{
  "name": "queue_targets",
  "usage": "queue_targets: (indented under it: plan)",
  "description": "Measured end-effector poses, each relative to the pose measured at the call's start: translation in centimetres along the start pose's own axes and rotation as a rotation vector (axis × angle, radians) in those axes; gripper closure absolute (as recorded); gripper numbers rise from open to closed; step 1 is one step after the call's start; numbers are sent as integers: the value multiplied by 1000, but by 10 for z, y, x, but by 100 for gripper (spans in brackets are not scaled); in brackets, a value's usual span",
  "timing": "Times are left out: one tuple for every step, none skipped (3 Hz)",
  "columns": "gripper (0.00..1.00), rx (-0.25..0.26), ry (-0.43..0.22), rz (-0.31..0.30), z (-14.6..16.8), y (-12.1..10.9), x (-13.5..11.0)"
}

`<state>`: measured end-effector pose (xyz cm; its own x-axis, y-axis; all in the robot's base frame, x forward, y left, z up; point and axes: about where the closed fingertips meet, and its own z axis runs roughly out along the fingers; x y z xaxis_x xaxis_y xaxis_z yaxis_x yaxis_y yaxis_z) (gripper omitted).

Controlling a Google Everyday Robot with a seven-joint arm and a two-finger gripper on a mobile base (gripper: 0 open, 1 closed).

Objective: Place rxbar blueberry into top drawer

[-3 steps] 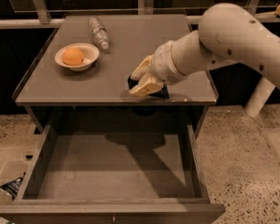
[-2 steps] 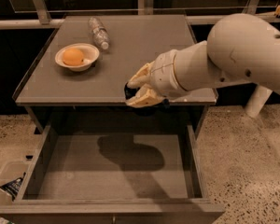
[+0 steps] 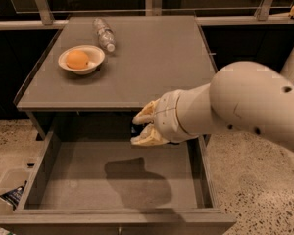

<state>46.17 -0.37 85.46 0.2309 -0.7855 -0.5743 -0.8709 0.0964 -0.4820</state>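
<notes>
Comparing this view with the one a second ago, note that the gripper (image 3: pixel 139 128) has left the front edge of the table (image 3: pixel 152 58). It now hangs at centre frame, below the tabletop edge and above the open drawer (image 3: pixel 44 166). Its shadow (image 3: pixel 137 182) falls on the bare drawer floor in the lower middle of the frame.

You can tell from this view that the gripper is clamped, though its tip sits against the dark recess under the tabletop. The snack bar is not visible on the tabletop or on the drawer floor, so judge it as probably carried in the gripper. Treat the transfer as essentially done and the release as pending.

The bowl (image 3: pixel 95 53) with its orange (image 3: pixel 77 58) and the bottle (image 3: pixel 104 33), at upper left, are unmoved.
</notes>
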Motion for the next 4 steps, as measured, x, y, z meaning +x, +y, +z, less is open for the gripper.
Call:
queue_targets:
  plan:
    - [100,-34,7,29,45,19,35]
    - [100,-52,-35,78,93,28,76]
    - [100,-63,-67,131,137,39,113]
    - [100,-83,-56,158,169,51,137]
